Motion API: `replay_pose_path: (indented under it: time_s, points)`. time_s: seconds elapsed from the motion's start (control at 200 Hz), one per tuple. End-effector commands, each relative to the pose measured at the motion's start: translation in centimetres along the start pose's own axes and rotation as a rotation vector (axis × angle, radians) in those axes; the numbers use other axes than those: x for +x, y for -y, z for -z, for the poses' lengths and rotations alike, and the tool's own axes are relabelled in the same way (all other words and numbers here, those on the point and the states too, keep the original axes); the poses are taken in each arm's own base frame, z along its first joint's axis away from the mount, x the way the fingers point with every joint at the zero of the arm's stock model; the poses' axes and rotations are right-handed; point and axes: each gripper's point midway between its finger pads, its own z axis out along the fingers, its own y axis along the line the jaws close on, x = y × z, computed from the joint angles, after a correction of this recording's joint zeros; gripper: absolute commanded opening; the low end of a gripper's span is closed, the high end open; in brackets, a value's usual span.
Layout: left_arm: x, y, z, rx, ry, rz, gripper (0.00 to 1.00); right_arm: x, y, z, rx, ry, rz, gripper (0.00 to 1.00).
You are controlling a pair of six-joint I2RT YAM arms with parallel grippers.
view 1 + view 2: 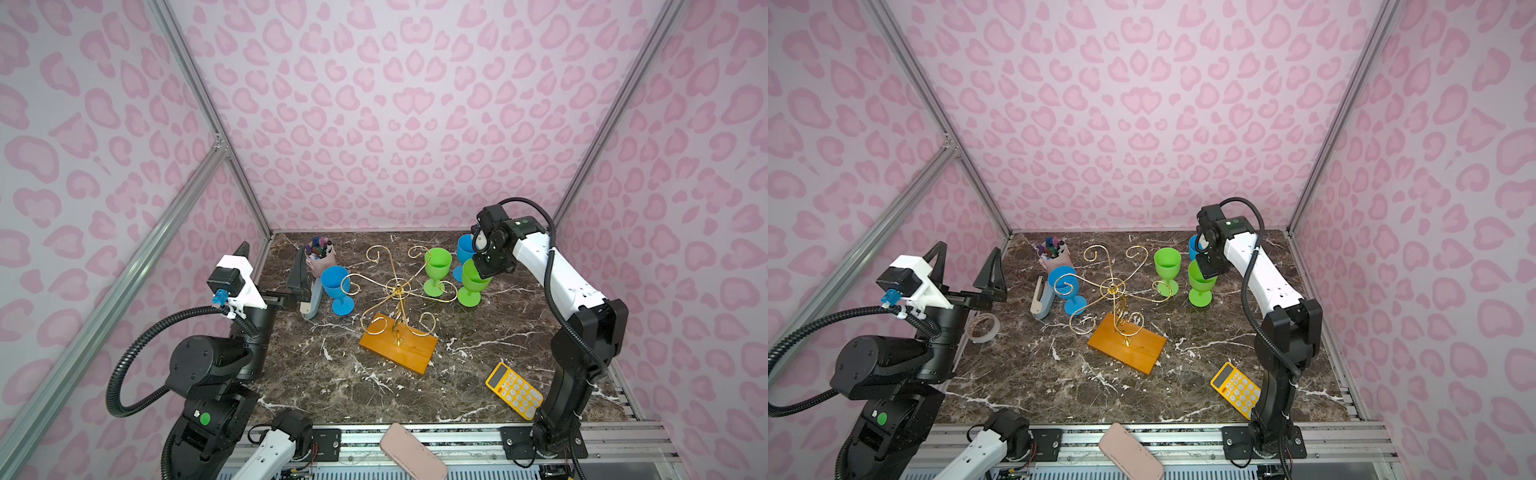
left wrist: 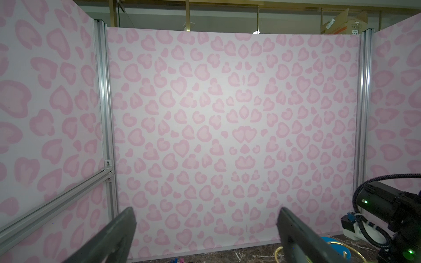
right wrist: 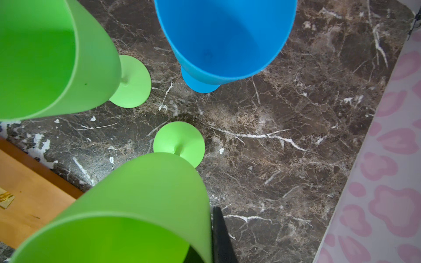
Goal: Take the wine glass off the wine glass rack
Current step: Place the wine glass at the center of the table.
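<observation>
A dark marble table (image 1: 332, 386) lay open at its front. The gold wine glass rack (image 1: 400, 309) stood mid-table. The left tool (image 1: 966, 262) gaped wide at the left edge. The right tool (image 1: 482, 272) pinched the green wine glass (image 1: 469, 282) by its rim beside the rack, one finger hidden.

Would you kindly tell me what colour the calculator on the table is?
The calculator is yellow, shown best in a top view.

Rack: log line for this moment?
rack empty | left gripper open, holding nothing | right gripper shut on green glass rim
</observation>
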Motion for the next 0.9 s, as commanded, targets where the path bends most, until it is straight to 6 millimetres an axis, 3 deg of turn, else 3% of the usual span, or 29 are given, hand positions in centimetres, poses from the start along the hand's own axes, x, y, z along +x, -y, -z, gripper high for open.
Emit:
replay_pose_path:
  time_s: [0.0,0.085,0.345,0.5,0.685,0.895]
  points:
    - [0.5,-0.4,0.4,-0.02,-0.009,-0.008,0.98,-0.6,-0.3,-0.8,0.019,0.004,0.007,0.02]
    - [1.0,-0.6,0.6,-0.029,-0.019,-0.011,0.98,-0.7,-0.5,-1.7,0.038,-0.008,0.016,0.07]
    - [2.0,-1.0,0.9,-0.054,-0.044,-0.037,0.98,-0.6,-1.0,-3.2,0.044,-0.023,0.022,0.11]
    - [2.5,-0.9,0.9,-0.053,-0.052,-0.038,0.97,-0.9,-1.2,-2.5,0.023,0.002,0.016,0.25]
    - [3.0,-1.1,0.9,-0.066,-0.053,-0.037,0.97,-2.5,-1.4,1.4,-0.028,0.131,-0.014,0.47]
    - [4.8,-0.7,0.8,-0.053,-0.089,-0.041,0.97,-4.1,0.0,9.0,-0.053,0.358,-0.076,0.8]
